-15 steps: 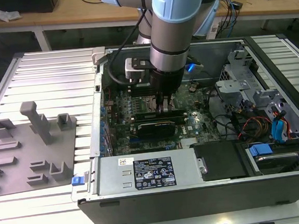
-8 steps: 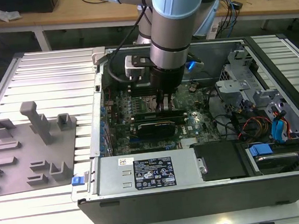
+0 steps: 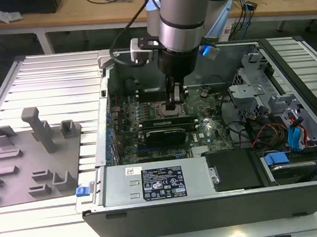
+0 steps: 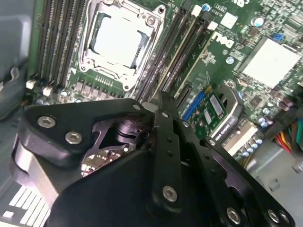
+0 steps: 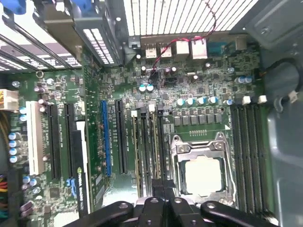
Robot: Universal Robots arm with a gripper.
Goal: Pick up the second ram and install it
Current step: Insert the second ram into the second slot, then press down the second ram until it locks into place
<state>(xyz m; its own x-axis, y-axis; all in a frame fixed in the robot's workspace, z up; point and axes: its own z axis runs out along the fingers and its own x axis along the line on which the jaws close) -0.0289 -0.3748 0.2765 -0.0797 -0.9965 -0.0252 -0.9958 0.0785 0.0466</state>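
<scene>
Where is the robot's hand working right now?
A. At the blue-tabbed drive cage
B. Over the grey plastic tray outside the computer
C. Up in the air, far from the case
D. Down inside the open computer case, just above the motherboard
D: in the exterior view the gripper reaches down inside the open computer case, close above the motherboard beside the CPU socket.

I see matt black plastic gripper (image 4: 158,118), shiny metal CPU socket frame (image 4: 124,38), green board (image 5: 199,90) w/ smooth, glossy look.
</scene>
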